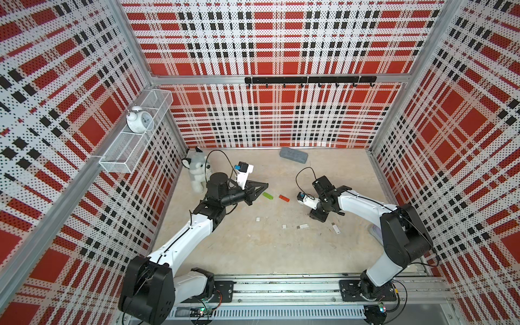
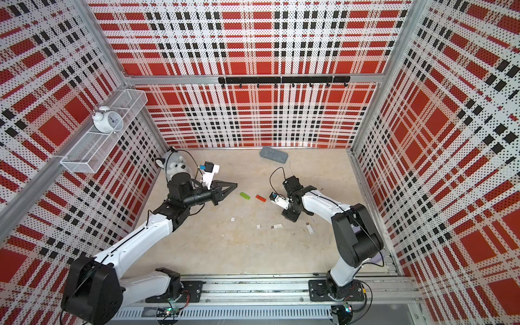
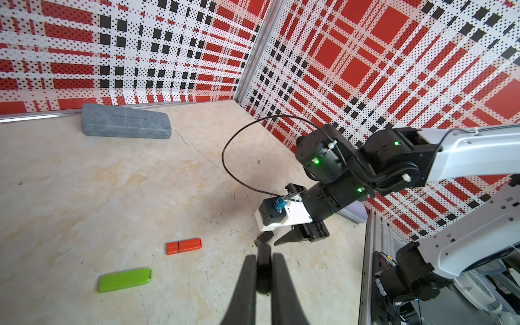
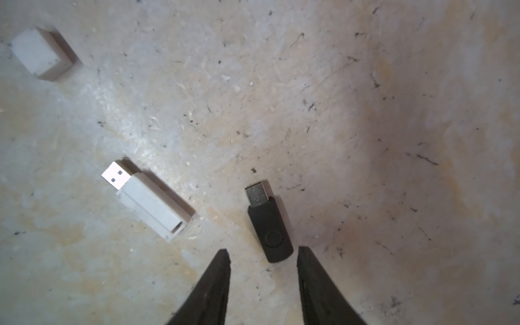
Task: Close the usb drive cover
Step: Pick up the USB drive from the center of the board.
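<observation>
Tabletop (image 4: 365,112) open around black drive (image 4: 267,222), right hand (image 4: 263,249) spread, left hand (image 3: 264,255) pinching dark piece (image 3: 264,271)

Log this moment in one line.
left end effector: shut on black piece | right end effector: open, over black USB drive, plug exposed | white USB drive: uncapped

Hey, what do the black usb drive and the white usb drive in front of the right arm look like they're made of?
Black usb drive: probably matte plastic; dull, even black shell with a moulded round boss, no glare. Its plug looks like brushed grey metal. White usb drive: likely matte plastic, flat chalky faces; its plug is bright, reflective metal with two square holes.
</observation>
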Controlling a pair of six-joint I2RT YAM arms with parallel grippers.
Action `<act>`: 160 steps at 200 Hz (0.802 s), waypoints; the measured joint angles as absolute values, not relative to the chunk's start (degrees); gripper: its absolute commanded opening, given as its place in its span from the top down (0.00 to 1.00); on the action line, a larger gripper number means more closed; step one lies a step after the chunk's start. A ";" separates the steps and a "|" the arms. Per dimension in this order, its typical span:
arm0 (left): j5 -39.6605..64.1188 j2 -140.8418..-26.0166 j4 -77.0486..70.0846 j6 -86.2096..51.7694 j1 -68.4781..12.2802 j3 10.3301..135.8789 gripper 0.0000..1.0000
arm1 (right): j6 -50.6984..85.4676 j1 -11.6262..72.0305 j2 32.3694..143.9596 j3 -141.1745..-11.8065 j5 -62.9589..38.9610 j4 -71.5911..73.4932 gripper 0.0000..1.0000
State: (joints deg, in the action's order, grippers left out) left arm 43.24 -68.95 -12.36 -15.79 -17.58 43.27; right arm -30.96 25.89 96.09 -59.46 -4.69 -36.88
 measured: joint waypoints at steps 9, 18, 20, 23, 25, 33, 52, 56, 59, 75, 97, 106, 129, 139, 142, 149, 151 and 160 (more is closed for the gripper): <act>43.44 -68.99 -12.36 -15.79 -17.50 43.27 1.00 | -31.35 25.67 97.14 -59.81 -4.95 -37.01 0.55; 43.62 -69.06 -12.36 -15.79 -17.41 43.27 1.00 | -31.77 25.47 97.95 -60.01 -5.02 -37.15 0.55; 43.64 -69.06 -12.36 -15.79 -17.41 43.27 1.00 | -31.90 25.39 98.13 -60.05 -5.04 -37.21 0.55; 43.72 -69.14 -12.36 -15.79 -17.37 43.27 1.00 | -31.94 25.30 98.39 -60.10 -5.13 -37.28 0.55; 43.75 -69.17 -12.36 -15.79 -17.37 43.27 1.00 | -32.03 25.28 98.52 -60.12 -5.19 -37.34 0.55; 43.88 -69.30 -12.36 -15.79 -17.32 43.27 1.00 | -32.27 25.21 99.11 -60.18 -5.26 -37.63 0.55; 44.36 -69.80 -12.36 -15.79 -17.32 43.27 1.00 | -32.77 24.69 100.31 -60.38 -5.50 -38.13 0.56; 44.40 -69.89 -12.34 -15.79 -17.32 43.27 1.00 | -32.82 24.56 100.49 -60.38 -5.56 -38.13 0.56; 44.42 -69.95 -12.34 -15.79 -17.32 43.27 1.00 | -32.84 24.49 100.68 -60.38 -5.61 -38.15 0.56; 44.64 -70.26 -12.34 -15.79 -17.32 43.27 1.00 | -33.17 24.18 101.36 -60.75 -6.15 -38.39 0.57; 44.80 -70.52 -12.34 -15.79 -17.30 43.27 1.00 | -33.34 24.08 102.15 -61.73 -6.42 -39.16 0.60; 44.82 -70.59 -12.34 -15.79 -17.30 43.27 1.00 | -33.34 24.08 102.32 -62.00 -6.42 -39.20 0.61; 44.86 -70.72 -12.32 -15.79 -17.28 43.27 1.00 | -33.21 24.08 102.56 -62.19 -6.39 -39.16 0.63; 44.86 -70.78 -12.32 -15.77 -17.28 43.27 1.00 | -33.17 24.08 102.63 -62.19 -6.42 -39.13 0.65; 44.86 -70.78 -12.34 -15.79 -17.28 43.27 1.00 | -33.17 24.08 102.65 -62.19 -6.39 -39.13 0.66; 44.86 -70.87 -12.32 -15.79 -17.28 43.27 1.00 | -33.15 24.08 102.72 -62.24 -6.42 -39.07 0.68; 44.86 -70.89 -12.32 -15.77 -17.28 43.27 1.00 | -33.12 24.08 102.76 -62.28 -6.48 -39.05 0.68; 44.86 -70.91 -12.29 -15.79 -17.28 43.27 1.00 | -33.04 24.08 102.94 -62.48 -6.46 -39.09 0.72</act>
State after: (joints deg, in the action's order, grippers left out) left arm 44.86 -70.91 -12.29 -15.79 -17.28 43.27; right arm -33.04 24.08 102.94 -62.48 -6.46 -39.09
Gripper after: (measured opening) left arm 0.106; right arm 0.326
